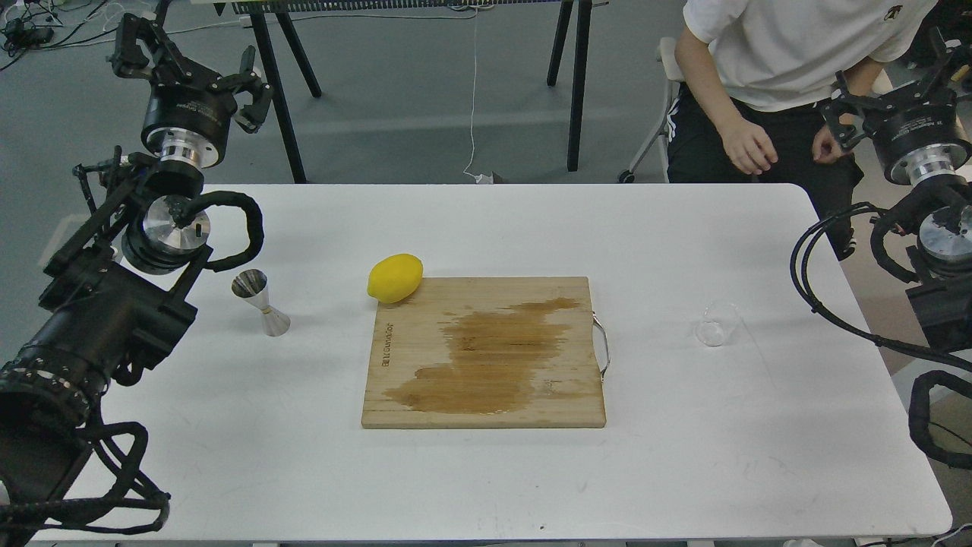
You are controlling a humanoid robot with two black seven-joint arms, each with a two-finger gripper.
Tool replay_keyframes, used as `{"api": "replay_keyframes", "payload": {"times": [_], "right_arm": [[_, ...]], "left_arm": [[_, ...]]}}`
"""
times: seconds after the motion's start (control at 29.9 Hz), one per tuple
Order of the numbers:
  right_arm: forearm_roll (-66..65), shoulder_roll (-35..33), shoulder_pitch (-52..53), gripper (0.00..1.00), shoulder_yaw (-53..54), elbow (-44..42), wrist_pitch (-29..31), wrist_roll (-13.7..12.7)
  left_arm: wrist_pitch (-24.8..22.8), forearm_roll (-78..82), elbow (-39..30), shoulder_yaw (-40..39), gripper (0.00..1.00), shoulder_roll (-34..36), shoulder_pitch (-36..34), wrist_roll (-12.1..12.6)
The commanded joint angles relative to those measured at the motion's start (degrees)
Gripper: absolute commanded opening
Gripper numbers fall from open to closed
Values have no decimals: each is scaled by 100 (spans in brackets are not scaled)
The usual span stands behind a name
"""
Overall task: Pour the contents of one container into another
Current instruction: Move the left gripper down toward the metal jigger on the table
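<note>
A white table (486, 486) holds a clear glass cup (717, 325) at centre right and a steel jigger (260, 302) at centre left, well apart. Between them lie a damp-stained cutting board (484, 352) and a lemon (395, 278). The left gripper (190, 57), upper left, is spread and empty; the right gripper (888, 102), upper right, is spread and empty too. The nearly invisible cup could be misjudged and knocked over. The board's stamped writing is unreadable.

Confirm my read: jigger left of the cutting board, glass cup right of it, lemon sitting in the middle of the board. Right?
Not quite. The head view shows the lemon at the cutting board's far-left corner, not its middle. The jigger left and glass cup right are as you say.
</note>
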Motion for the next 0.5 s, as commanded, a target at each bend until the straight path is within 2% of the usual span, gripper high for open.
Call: {"api": "replay_keyframes", "payload": {"times": [0.0, 0.27, 0.37, 0.47], "right_arm": [[2, -5, -27, 100, 3, -7, -1, 7], [151, 12, -150, 100, 29, 37, -1, 33], [274, -5, -246, 100, 29, 46, -1, 33], [397, -41, -352, 100, 38, 54, -1, 33]], "left_arm": [[-53, 11, -43, 10, 100, -37, -11, -11], [-122, 108, -131, 27, 100, 78, 24, 94], [-377, 134, -709, 508, 100, 673, 112, 357], [-317, 292, -1386, 1045, 100, 1324, 244, 358]]}}
